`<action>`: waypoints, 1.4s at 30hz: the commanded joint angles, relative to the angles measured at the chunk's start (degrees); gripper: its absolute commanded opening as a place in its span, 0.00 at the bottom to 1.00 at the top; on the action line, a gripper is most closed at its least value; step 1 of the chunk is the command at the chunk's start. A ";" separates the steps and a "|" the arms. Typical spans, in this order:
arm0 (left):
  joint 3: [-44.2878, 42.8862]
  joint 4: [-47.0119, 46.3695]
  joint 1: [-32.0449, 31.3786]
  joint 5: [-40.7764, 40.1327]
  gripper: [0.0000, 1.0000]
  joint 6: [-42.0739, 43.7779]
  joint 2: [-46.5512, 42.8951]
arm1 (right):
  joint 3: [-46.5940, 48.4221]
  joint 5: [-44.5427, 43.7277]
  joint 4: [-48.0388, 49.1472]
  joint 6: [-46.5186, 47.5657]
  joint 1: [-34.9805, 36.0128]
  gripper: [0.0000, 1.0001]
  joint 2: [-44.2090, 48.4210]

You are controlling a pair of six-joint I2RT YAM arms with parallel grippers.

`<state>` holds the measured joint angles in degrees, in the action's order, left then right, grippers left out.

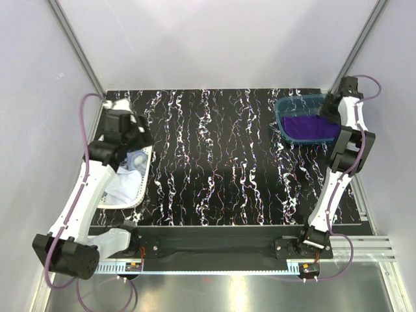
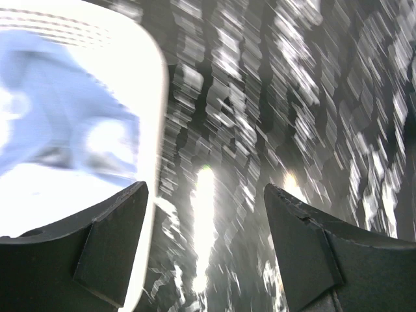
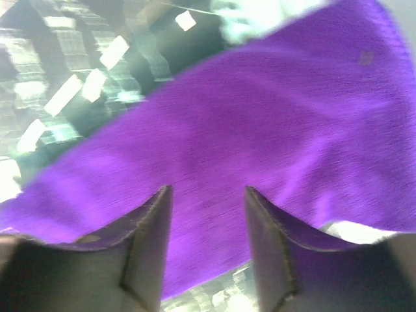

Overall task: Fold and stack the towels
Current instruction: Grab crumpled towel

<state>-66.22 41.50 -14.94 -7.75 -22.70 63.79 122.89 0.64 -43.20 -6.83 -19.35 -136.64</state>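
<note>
Top view: the left pincer [image 1: 132,138] hangs over the white basket [image 1: 144,190] holding pale blue towels [image 1: 125,187]. The purple towel [image 1: 311,128] lies in the teal bin [image 1: 286,104] at the bench's [image 1: 214,149] far right. Left wrist view: fingers spread wide. Right wrist view: the right pincer [image 3: 208,190] is parted, with the purple towel just beyond it.

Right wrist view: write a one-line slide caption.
Right gripper, jaws parted, poised over the purple towel that fills most of the frame.
</note>
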 commanded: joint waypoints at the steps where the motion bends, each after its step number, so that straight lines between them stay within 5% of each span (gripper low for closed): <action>1: -0.42 1.75 9.03 -5.97 0.78 -3.75 2.64 | 1.31 4.10 1.36 -3.28 6.67 0.65 13.03; 3: 1.26 0.87 14.81 -3.35 0.78 -4.19 4.67 | -0.97 4.18 1.89 -3.89 9.85 0.73 16.65; 4: 1.87 0.61 17.20 -1.76 0.77 -5.07 7.03 | -4.29 6.02 2.50 -3.89 12.65 0.90 20.50; 6: 3.81 -0.62 22.64 3.06 0.74 -6.39 9.33 | -8.35 7.26 5.04 -5.12 15.56 1.00 24.38; 10: 8.65 -7.83 26.89 7.22 0.67 -6.66 12.66 | -21.97 12.61 10.14 -6.35 19.00 1.00 35.55; 16: 2.86 -5.63 27.51 4.40 0.68 -2.54 25.41 | -38.84 19.13 17.52 -9.16 23.39 1.00 48.02; 19: -0.04 -7.57 26.37 9.94 0.65 0.10 28.05 | -39.05 20.71 18.94 -10.13 25.94 1.00 48.93; 23: -4.27 -4.06 21.10 1.70 0.65 2.39 29.81 | -36.23 20.10 15.69 -8.64 27.35 1.00 48.57; 32: -3.74 -1.08 20.04 -1.74 0.61 0.73 37.18 | -37.37 19.48 15.96 -8.11 27.44 1.00 48.22; 36: -6.54 0.95 20.04 -3.06 0.33 0.20 37.46 | -34.84 17.20 13.51 -6.97 27.44 1.00 47.34; 37: -7.95 1.65 20.12 -2.89 0.15 0.20 37.03 | -34.48 16.76 13.06 -6.88 27.44 1.00 46.99; 40: -14.08 5.95 19.51 -1.66 0.00 0.46 32.20 | -33.95 18.24 12.70 -7.23 27.44 1.00 47.17; 42: -18.22 7.36 18.81 0.09 0.00 0.81 27.30 | -33.33 18.25 12.09 -7.67 27.44 1.00 47.43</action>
<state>-76.47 47.13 4.56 -7.88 -22.41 100.75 86.50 18.98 -30.28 -14.94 8.10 -89.69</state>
